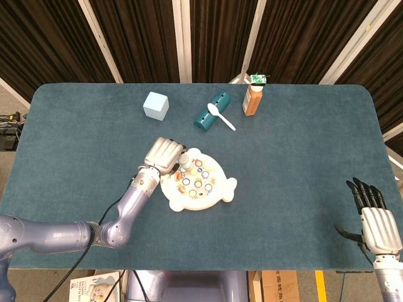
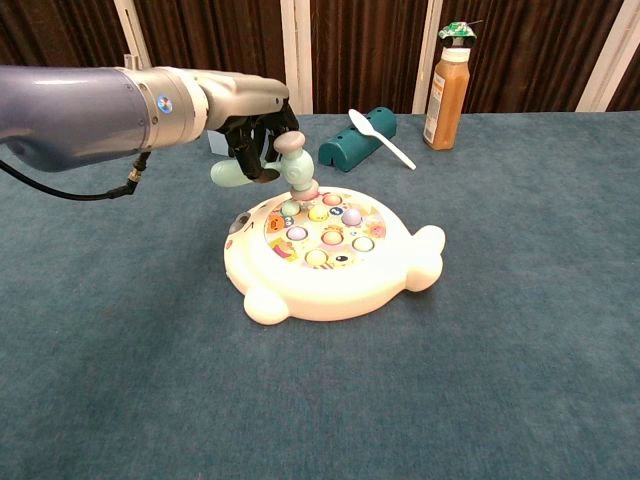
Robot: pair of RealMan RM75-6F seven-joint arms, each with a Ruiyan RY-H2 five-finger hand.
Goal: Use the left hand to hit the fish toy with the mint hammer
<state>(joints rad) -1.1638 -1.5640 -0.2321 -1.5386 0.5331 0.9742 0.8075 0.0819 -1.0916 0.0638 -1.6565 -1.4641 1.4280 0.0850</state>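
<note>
Head view. The fish toy (image 1: 197, 184) lies near the middle of the bench (image 1: 75, 126), its tail toward the robot's right. The left hand (image 1: 163, 155) sits at the toy's left far edge, fingers curled around the mint hammer (image 1: 184, 160); only the hammer's head shows past the knuckles, over the toy's rim. The right hand (image 1: 375, 221) hovers at the near right corner, well apart from the toy, fingers straight and holding nothing. The left hand is plainly the nearer one. Also on the bench: a pale blue cube (image 1: 155, 105), a teal holder (image 1: 212, 111) with a white spoon (image 1: 221, 116) lying across it, and an orange bottle (image 1: 252, 95). No writing is legible from here.

Chest view. The left hand (image 2: 250, 135) grips the hammer's handle, whose butt end sticks out to the left. The handle runs roughly level across the view, with the mint hammer (image 2: 292, 166) head pointing downward. Its lower face stands just above, or touching, the far-left pegs of the fish toy (image 2: 330, 255); contact cannot be confirmed. The toy lies directly below and slightly right of the hand, so in my judgement the strike turns on a short downward swing. The toy's face carries coloured pegs and printed pictures; no brand or label can be read. The bottle's label is not readable.
</note>
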